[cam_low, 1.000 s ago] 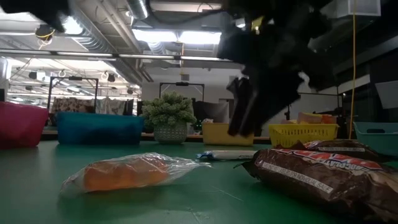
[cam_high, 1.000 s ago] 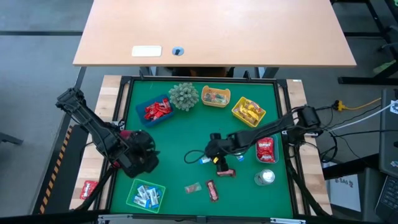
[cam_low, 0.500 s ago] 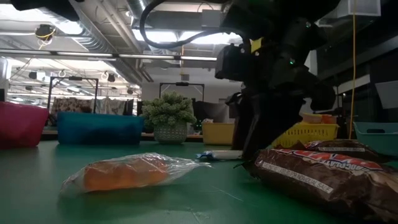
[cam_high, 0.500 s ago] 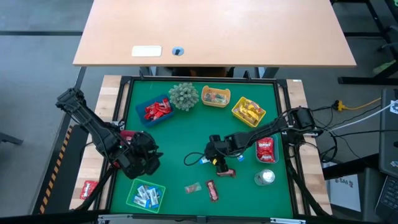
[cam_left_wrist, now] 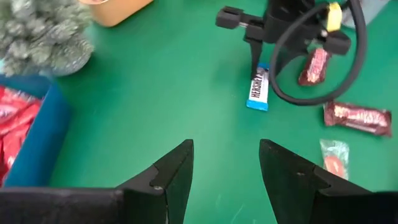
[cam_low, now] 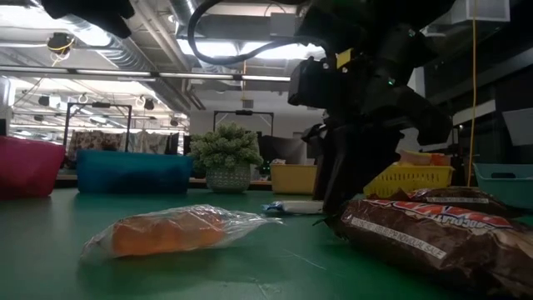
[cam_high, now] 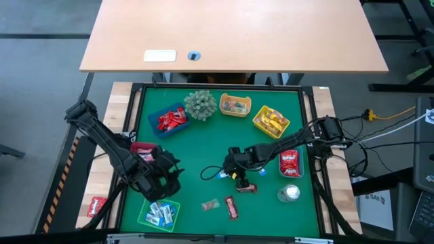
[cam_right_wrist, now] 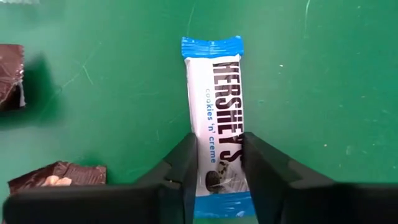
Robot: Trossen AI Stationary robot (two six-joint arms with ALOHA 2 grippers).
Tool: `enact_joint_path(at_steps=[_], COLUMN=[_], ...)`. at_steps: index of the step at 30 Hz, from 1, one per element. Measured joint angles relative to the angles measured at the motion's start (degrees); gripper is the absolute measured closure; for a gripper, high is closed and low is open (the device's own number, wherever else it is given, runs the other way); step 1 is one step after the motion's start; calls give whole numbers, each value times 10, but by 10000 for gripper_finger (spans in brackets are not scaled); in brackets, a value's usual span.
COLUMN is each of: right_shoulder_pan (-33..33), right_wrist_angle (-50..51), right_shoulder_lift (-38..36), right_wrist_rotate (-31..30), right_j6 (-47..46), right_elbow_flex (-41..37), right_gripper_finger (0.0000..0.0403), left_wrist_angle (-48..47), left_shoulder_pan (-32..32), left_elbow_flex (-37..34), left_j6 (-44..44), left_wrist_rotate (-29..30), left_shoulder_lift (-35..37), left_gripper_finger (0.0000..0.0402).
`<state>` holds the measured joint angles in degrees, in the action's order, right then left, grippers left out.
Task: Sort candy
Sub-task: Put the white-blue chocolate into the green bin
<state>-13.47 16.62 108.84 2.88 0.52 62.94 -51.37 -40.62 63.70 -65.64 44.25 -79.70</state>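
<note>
right wrist view: right gripper (cam_right_wrist: 219,158) pinches the blue-white candy bar (cam_right_wrist: 216,118) near one end; it could slip or swing. left gripper (cam_left_wrist: 225,165) hangs part open.

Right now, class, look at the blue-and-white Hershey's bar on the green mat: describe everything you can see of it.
The Hershey's bar is a small flat packet in a glossy white wrapper with crimped blue ends, printed "Hershey's cookies 'n' creme". It lies flat on the green mat, near the middle of the table. The right gripper stands over one end with a finger on each long side, touching or nearly touching the wrapper. It has not been lifted.
</note>
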Motion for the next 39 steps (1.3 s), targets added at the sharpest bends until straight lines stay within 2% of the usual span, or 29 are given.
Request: enact_joint_path(at_steps=[4, 12, 18, 27, 31, 39], right_shoulder_pan=[0, 0, 0, 0, 0, 13], right_wrist_angle=[3, 42, 102, 192, 235, 256], right_shoulder_lift=[-2, -2, -2, -2, -2, -3], right_wrist_rotate=[14, 43, 63, 74, 77, 134], right_j6=[-1, -2, -2, -2, -2, -5], right_elbow_flex=[1, 37, 87, 194, 245, 313], right_gripper_finger=[287, 297, 292, 291, 290, 290], left_wrist_angle=[39, 126, 197, 316, 338, 341], left_shoulder_pan=[0, 0, 0, -1, 0, 0], left_elbow_flex=[0, 0, 0, 0, 0, 0], left_j6=[72, 208, 262, 427, 479, 528], left_wrist_rotate=[0, -23, -37, -37, -54, -58], left_shoulder_lift=[-27, -72, -74, -74, -74, -74], left_gripper_finger=[233, 233, 233, 233, 233, 233])
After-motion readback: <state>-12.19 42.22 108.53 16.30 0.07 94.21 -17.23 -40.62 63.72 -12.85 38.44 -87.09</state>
